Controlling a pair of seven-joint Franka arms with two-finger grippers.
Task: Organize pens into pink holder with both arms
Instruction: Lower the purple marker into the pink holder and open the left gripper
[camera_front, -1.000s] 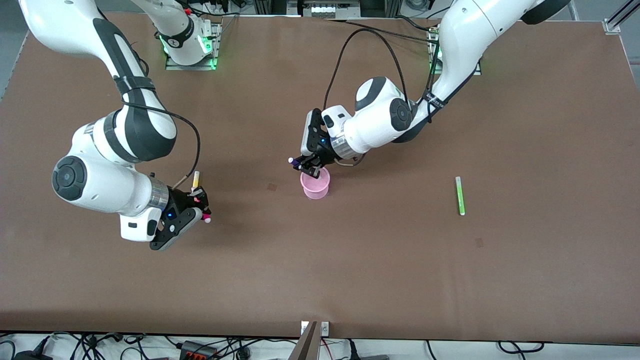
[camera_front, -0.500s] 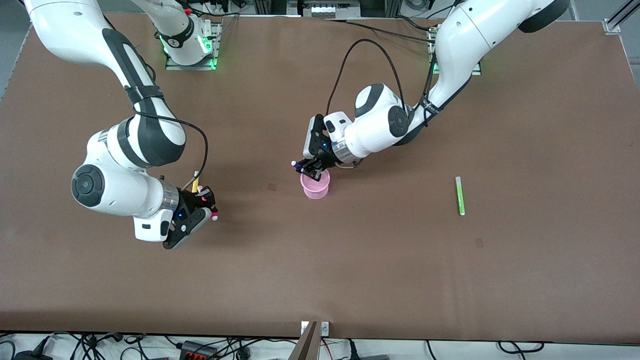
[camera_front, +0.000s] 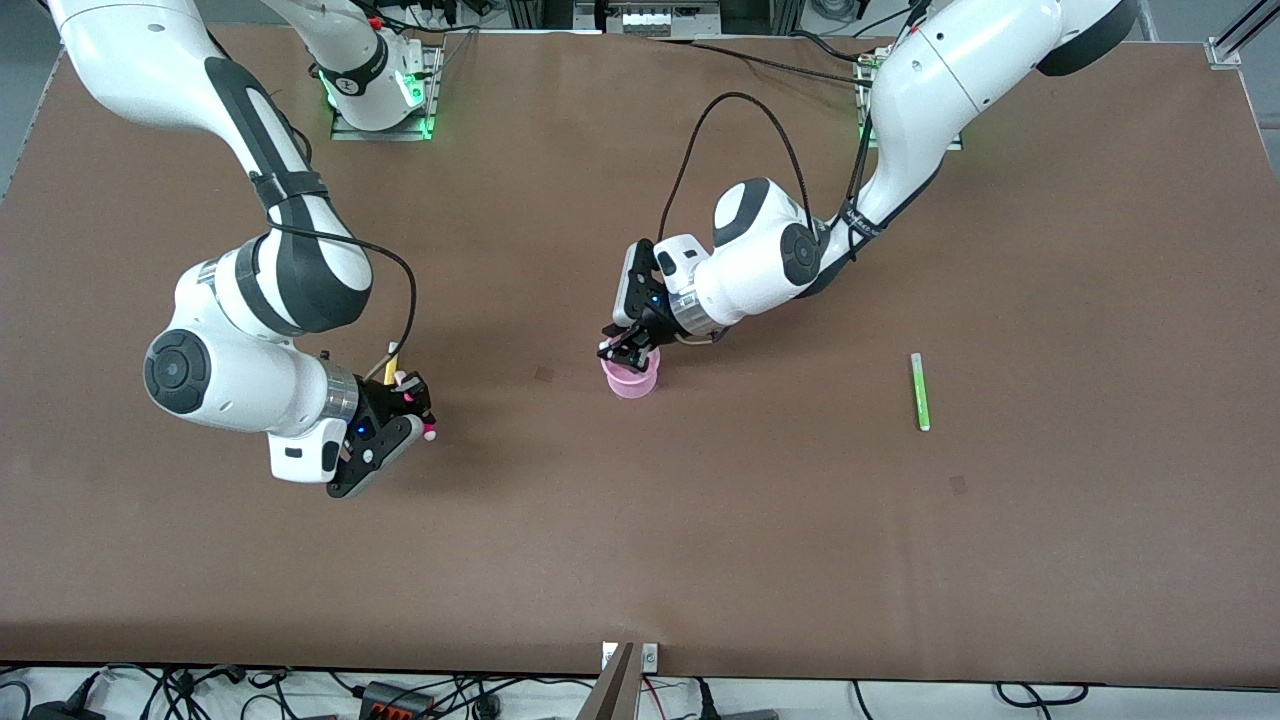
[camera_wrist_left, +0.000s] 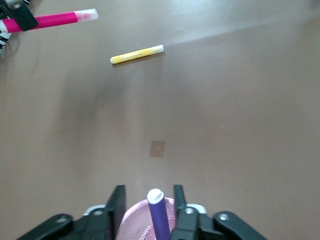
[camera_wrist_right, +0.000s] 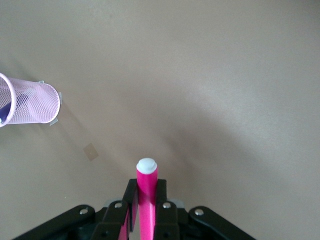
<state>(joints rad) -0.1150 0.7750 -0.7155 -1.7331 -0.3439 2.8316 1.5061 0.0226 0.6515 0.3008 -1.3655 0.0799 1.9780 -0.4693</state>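
Purple pen is standing in the pink holder, which sits mid-tabletop. Left gripper hangs right over the holder's rim, jaws apart on either side of the pen with visible gaps, so it has let go. Purple pen looks delivered.

Right gripper is over the tabletop toward the right arm's end, clamped on the magenta pen, gripped mid-barrel with the whitish cap sticking out past the fingers. My read: that one goes to the holder next.

Yellow pen lies flat on the tabletop just beside the right gripper, mostly hidden by it in the front view. Green pen lies flat toward the left arm's end, well apart from the holder. Two left to pick, plus the one in hand.

Handling notes, judgement only:
- Pens look light, stiff, with smooth round barrels. Likely to roll if nudged and to slip or pivot in the jaws if pinched near an end. Take them mid-barrel, across the axis.
- Holder looks like thin light plastic, and the right wrist view shows tape tabs at its base. Easy to tip or shove, so drop pens in from above and don't brush the rim when pulling the left gripper away.
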